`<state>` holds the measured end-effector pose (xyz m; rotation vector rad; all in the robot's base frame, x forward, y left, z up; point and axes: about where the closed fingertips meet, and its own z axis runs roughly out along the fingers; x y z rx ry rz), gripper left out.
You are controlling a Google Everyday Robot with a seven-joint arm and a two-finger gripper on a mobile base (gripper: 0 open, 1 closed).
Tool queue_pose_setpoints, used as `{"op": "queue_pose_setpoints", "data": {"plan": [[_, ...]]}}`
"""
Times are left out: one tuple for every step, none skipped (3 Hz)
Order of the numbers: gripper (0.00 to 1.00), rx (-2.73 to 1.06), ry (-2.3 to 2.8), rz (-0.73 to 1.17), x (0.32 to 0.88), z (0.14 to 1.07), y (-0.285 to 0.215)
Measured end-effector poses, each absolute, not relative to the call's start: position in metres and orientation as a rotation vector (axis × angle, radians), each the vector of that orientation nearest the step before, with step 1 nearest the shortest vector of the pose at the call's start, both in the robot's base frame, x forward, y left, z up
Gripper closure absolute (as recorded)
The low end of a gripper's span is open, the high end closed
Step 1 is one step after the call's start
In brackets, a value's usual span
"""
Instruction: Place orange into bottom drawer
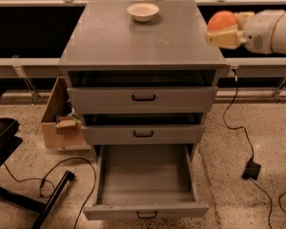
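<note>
1. Gripper. Locate the gripper [225, 28] at the upper right of the view, at the end of the white arm [271, 31] that enters from the right edge. Its cream fingers [224, 38] are clamped on the orange [222, 20], which sits between them, clear of every surface.

2. Work surface. To the left of the gripper lies the flat grey cabinet top [133, 44]. In this view the gripper appears just past the top's right edge. A shallow cream bowl [143, 11] stands near the rear edge of the top, well to the left of the gripper.

3. Drawers. Below and to the left of the gripper are three stacked grey drawers.
- The top drawer [143, 99] is pulled out slightly.
- The middle drawer [143, 133] is also pulled out slightly.
- The bottom drawer [145, 175] is pulled out far; its plain grey interior holds nothing, and its black handle faces you.

4. Room. The floor [229, 128] is speckled. Directly below the gripper, a black cable [238, 123] runs down from the cabinet's right side to a small black box [251, 169] on the floor. Far to the lower left of the gripper, an open cardboard box [57, 125] stands beside the cabinet, with a black stand base [24, 199] and a looped cable in front of it. A grey horizontal rail [24, 69] runs behind the cabinet on both sides.
</note>
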<state>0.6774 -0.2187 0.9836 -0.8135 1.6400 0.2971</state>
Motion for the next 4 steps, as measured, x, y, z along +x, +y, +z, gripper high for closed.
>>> {"op": "queue_pose_setpoints", "data": {"plan": [[1.00,-0.926,1.741,0.382,0.613,0.880,-0.196],[1.00,-1.036,1.845,0.474,0.577,0.779,-0.160],[1.00,-1.072,1.881,0.519,0.558,0.750,-0.145],[1.00,-1.072,1.881,0.519,0.558,0.750,-0.145]]}}
